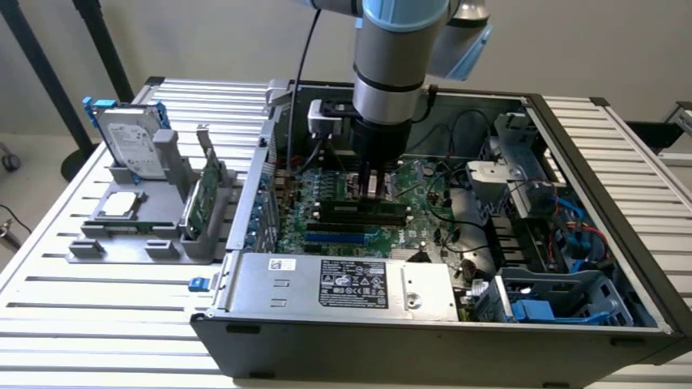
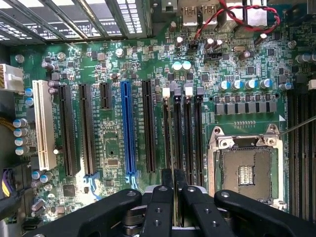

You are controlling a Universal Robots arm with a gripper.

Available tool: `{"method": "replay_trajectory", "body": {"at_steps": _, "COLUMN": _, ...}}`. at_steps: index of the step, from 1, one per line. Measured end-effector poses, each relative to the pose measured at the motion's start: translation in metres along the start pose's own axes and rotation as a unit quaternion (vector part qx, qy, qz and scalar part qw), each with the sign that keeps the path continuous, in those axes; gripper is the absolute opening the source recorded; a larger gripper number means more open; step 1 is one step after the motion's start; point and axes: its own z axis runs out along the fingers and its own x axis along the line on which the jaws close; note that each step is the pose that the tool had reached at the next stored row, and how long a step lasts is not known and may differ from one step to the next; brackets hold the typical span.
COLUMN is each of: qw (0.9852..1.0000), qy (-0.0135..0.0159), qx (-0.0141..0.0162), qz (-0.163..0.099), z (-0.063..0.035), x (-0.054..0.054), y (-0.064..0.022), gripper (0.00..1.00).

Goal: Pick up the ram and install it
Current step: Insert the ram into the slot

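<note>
My gripper (image 1: 371, 191) reaches down into the open computer case (image 1: 605, 267), over the green motherboard (image 1: 420, 173). The ram (image 1: 357, 211), a long narrow stick with dark chips, stands on its long edge under the fingertips, along the black memory slots. In the wrist view the two black fingers (image 2: 161, 197) are closed on the ram (image 2: 174, 133). It is seen edge-on there, lined up with one of the slots (image 2: 197, 138) beside the processor socket (image 2: 244, 173). I cannot tell whether it is pressed fully into the slot.
Left of the case, a grey fixture (image 1: 130, 235) holds a hard drive (image 1: 132, 142) in a blue frame, a green expansion card (image 1: 206, 198) and a square silver processor (image 1: 117, 205). The power supply (image 1: 346, 284) lies along the case's front. Cables and a blue drive cage (image 1: 552, 300) fill the exterior view's right.
</note>
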Motion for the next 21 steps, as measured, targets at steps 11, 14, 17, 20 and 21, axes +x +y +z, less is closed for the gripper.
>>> {"method": "replay_trajectory", "body": {"at_steps": 11, "qw": 1.0, "qy": 0.0025, "qx": 0.0002, "qz": 0.0, "z": 0.0018, "x": 0.0, "y": -0.0005, "gripper": 0.14}}
{"method": "replay_trajectory", "body": {"at_steps": 14, "qw": 1.0, "qy": 0.0027, "qx": 0.0002, "qz": 0.0, "z": 0.0021, "x": 0.0, "y": -0.0006, "gripper": 0.14}}
{"method": "replay_trajectory", "body": {"at_steps": 17, "qw": 1.0, "qy": 0.003, "qx": 0.0003, "qz": 0.0, "z": 0.0028, "x": 0.0, "y": -0.0006, "gripper": 0.14}}
{"method": "replay_trajectory", "body": {"at_steps": 20, "qw": 1.0, "qy": 0.0035, "qx": 0.0003, "qz": 0.0, "z": 0.0032, "x": -0.0001, "y": -0.0007, "gripper": 0.14}}
{"method": "replay_trajectory", "body": {"at_steps": 21, "qw": 1.0, "qy": 0.0038, "qx": 0.0003, "qz": 0.001, "z": 0.0033, "x": -0.0001, "y": -0.0007, "gripper": 0.14}}
